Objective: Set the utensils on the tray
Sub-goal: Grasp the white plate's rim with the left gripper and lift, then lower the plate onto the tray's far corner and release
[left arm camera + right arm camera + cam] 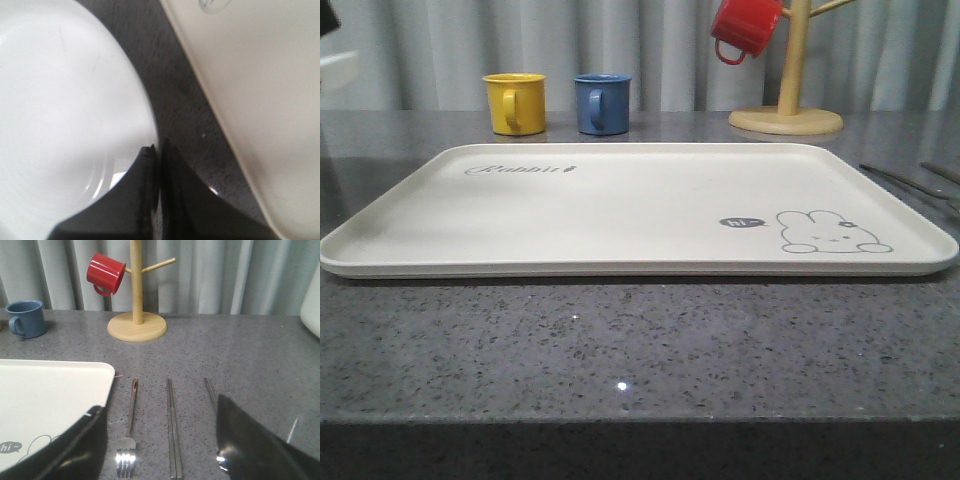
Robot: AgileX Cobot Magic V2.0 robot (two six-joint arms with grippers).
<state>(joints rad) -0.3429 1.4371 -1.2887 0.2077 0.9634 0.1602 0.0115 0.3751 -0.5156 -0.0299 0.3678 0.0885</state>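
Observation:
The cream tray [620, 210] with the grey rabbit drawing lies bare in the middle of the grey counter. Right of it the utensils lie side by side: a fork [129, 435], a pair of chopsticks [172, 430] and a spoon [210, 392], its bowl partly hidden behind one finger. In the front view they show as thin lines [905, 180] past the tray's right edge. My right gripper [160, 404] hovers open above the fork and chopsticks, holding nothing. The left gripper [157, 150] is shut on the edge of a white plate, above the strip of counter beside the tray's edge [260, 100].
A yellow mug [515, 102] and a blue mug [601, 103] stand behind the tray. At the back right, a wooden mug tree [788, 110] carries a red mug [744, 26]. A white object [312, 300] sits at the far right edge.

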